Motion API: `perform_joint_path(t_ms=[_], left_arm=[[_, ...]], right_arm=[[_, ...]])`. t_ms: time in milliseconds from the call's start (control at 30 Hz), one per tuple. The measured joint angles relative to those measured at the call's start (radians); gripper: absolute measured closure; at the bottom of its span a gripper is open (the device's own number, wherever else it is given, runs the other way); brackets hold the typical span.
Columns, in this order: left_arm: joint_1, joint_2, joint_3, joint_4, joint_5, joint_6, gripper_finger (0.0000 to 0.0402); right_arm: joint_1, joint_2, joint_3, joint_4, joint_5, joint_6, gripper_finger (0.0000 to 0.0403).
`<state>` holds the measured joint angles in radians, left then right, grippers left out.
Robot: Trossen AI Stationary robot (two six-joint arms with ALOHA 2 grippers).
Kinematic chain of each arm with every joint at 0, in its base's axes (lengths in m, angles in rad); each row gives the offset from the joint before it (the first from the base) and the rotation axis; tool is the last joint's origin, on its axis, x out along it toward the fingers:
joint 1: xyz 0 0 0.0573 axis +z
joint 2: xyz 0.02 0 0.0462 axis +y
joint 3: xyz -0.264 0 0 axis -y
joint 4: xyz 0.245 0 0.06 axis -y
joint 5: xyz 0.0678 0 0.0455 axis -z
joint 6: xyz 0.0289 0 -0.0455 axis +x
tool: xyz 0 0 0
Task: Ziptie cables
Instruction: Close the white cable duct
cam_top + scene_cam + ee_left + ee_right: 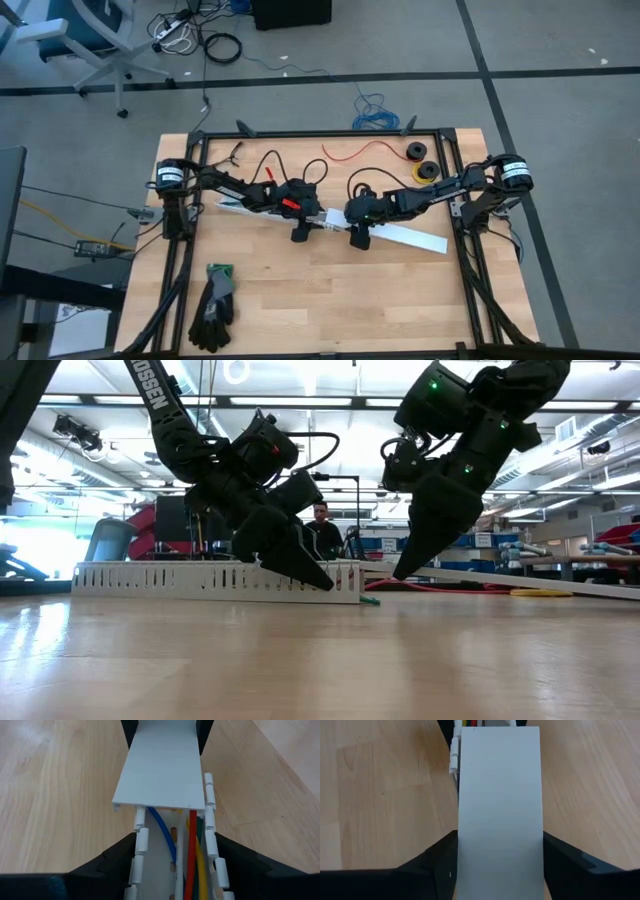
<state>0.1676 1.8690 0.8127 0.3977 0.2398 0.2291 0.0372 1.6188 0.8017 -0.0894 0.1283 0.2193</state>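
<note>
High view, surface (330,300): pale wood inside a dark frame.
High view, channel (240,208): long, white, lying slantwise across the middle, both arms over it.
High view, left pincer (301,234): down over the channel's middle part.
High view, right pincer (358,239): just beside the left one, over the lid (410,238) that runs on toward the right.
High view, other things: gloves (214,305) near the front left; red wire (350,152) and two tape rolls (420,162) at the far edge; blue coil (372,112) on the floor beyond.
Low view, channel (150,580): slotted wall stands on the surface, left pincer (315,575) against its end.
Low view, right pincer (405,565): tips low, close over the surface, near the channel's end.
Low view, room: a person (320,530) sits far behind.
Left wrist view, cables (192,870): lie inside the channel (140,845), yellow, green, blue and red strands running under the lid (162,770).
Left wrist view, left pincer (175,867): fingers (107,865) straddle the channel's walls; whether they press it I cannot tell.
Right wrist view, lid (500,810): flat and white, between the fingers (427,857) of the right pincer (499,857).
Right wrist view, grip: fingers sit at the lid's edges; clamped or free I cannot tell.
Right wrist view, cables (470,723): only a glimpse of their ends beyond the lid's far end.
</note>
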Motion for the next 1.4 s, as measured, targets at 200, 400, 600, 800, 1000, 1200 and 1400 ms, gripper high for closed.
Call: perform_joint_path(t_ms=[200,400,600,800,1000,1200,1400], left_arm=[[0.000,0.000,0.000,0.000,0.000,0.000,0.0158],[0.000,0.000,0.000,0.000,0.000,0.000,0.0158],[0.000,0.000,0.000,0.000,0.000,0.000,0.0158],[0.000,0.000,0.000,-0.001,0.001,0.000,0.0158],[-0.001,0.000,0.000,-0.002,0.008,0.001,0.0158],[-0.001,0.000,0.000,-0.001,0.004,0.000,0.0158],[0.000,0.000,0.000,-0.001,0.000,0.000,0.0158]], right_arm=[[0.000,0.000,0.000,0.000,0.000,-0.003,0.0171],[0.000,0.000,0.000,0.007,0.000,-0.003,0.0184],[0.000,-0.002,0.000,0.037,0.001,-0.003,0.0171],[-0.001,-0.002,0.000,0.044,-0.030,-0.007,0.0183],[-0.001,-0.002,0.000,0.050,-0.067,-0.011,0.0172],[0.000,-0.003,0.000,0.067,-0.088,-0.017,0.0182],[0.000,-0.003,0.000,0.068,-0.102,-0.015,0.0173]])
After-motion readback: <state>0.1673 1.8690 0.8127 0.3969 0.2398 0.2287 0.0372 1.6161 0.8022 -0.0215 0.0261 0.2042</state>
